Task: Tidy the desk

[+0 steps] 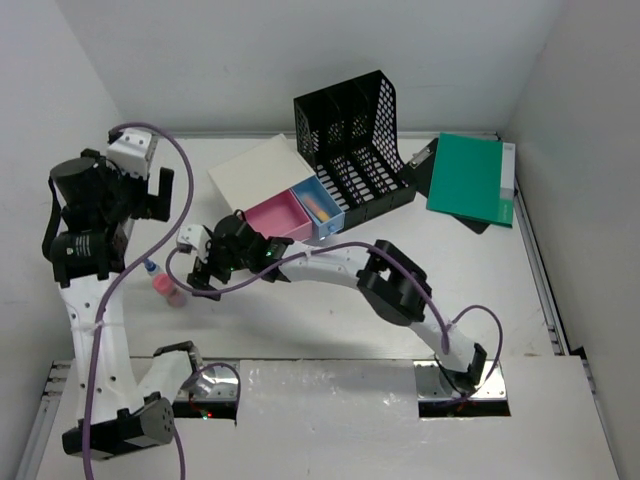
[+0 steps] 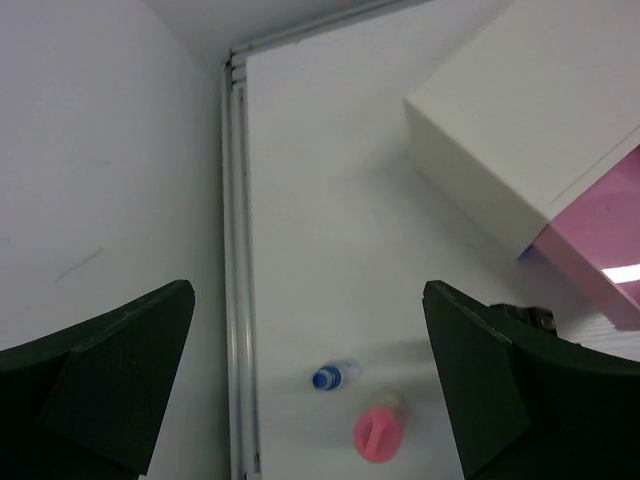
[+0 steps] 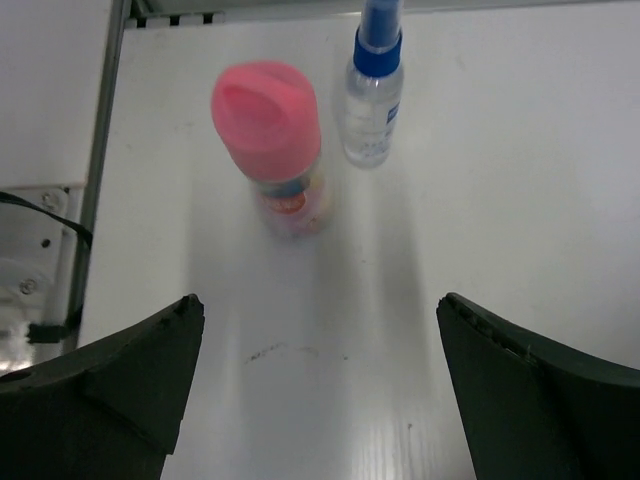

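Note:
The white desk (image 1: 330, 325) carries a pink-capped bottle (image 1: 168, 290) and a small blue-capped clear bottle (image 1: 150, 268), both upright near its left rim. My right gripper (image 1: 203, 276) is open and empty, just right of the two bottles. In the right wrist view its gripper (image 3: 320, 320) faces the pink-capped bottle (image 3: 270, 140) and the blue-capped bottle (image 3: 372, 90). My left gripper (image 1: 162, 196) is open and empty, held high above the desk's left side. The left wrist view looks down between its gripper (image 2: 308, 310) at the blue-capped bottle (image 2: 335, 376) and the pink-capped bottle (image 2: 380, 432).
A cream-topped drawer box (image 1: 258, 172) has its pink drawer (image 1: 278, 215) and blue drawer (image 1: 320, 207) pulled open. A black mesh file rack (image 1: 355, 140) stands behind it. A green folder (image 1: 470, 178) lies on a black clipboard at the back right.

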Tool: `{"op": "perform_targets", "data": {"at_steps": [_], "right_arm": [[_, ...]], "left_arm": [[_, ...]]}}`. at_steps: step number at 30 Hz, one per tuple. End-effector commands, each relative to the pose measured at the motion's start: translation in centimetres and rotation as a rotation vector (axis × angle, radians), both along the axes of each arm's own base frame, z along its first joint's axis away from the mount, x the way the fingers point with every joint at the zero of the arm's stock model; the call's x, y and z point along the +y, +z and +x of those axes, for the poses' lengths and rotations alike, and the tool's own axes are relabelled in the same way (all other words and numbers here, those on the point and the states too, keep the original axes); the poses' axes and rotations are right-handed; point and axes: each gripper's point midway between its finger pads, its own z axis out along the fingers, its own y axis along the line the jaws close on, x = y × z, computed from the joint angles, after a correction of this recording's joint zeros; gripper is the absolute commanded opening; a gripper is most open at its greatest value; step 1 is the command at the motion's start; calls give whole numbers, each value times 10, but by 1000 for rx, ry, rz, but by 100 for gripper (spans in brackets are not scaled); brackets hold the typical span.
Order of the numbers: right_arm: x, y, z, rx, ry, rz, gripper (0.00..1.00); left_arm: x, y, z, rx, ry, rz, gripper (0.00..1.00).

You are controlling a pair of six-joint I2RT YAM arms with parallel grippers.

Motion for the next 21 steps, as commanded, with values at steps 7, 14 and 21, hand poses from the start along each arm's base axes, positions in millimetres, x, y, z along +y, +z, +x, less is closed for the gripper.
{"op": "perform_targets", "data": {"at_steps": [7,14,21], "right_arm": [[53,-6,-2,22,147,221,97],[66,-23,12,50,72,294,97],[74,-20,19,65,30,362,92]], "left_arm": [[12,-37,-3,72,74,-7,97],[18,-43,2,80,88,12,98],[18,-45,4,80,82,18,98]]}}
